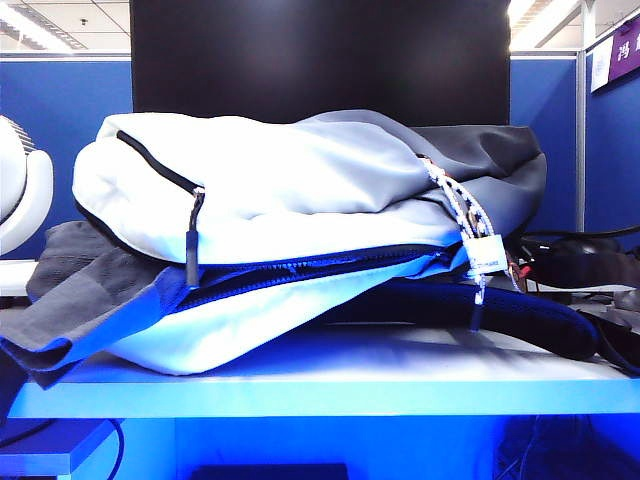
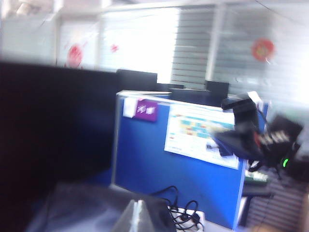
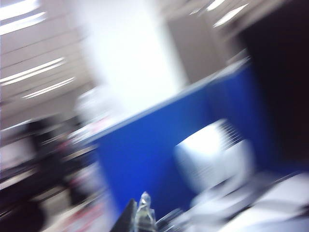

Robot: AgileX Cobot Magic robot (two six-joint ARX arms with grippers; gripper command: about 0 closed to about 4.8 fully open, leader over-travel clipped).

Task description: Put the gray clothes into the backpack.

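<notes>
The backpack (image 1: 290,190) lies on its side on the table, light gray-white with a dark gray end at the right. Its long zipper (image 1: 300,265) gapes a little along the front. The gray clothes (image 1: 90,290) stick out of the backpack's left end, and a wrinkled flap droops over the table's left edge. A white braided cord with a tag (image 1: 470,225) hangs at the right. Neither arm shows in the exterior view. My left gripper (image 2: 138,215) points level, with its tips almost together. My right gripper (image 3: 144,212), in a blurred view, is shut and holds nothing.
A black monitor (image 1: 320,55) stands behind the backpack. A white fan (image 1: 20,190) is at the far left. Dark cables and gear (image 1: 580,260) lie at the right. The table's front edge (image 1: 330,395) runs below. A power strip with cables (image 2: 186,217) lies by the blue partition.
</notes>
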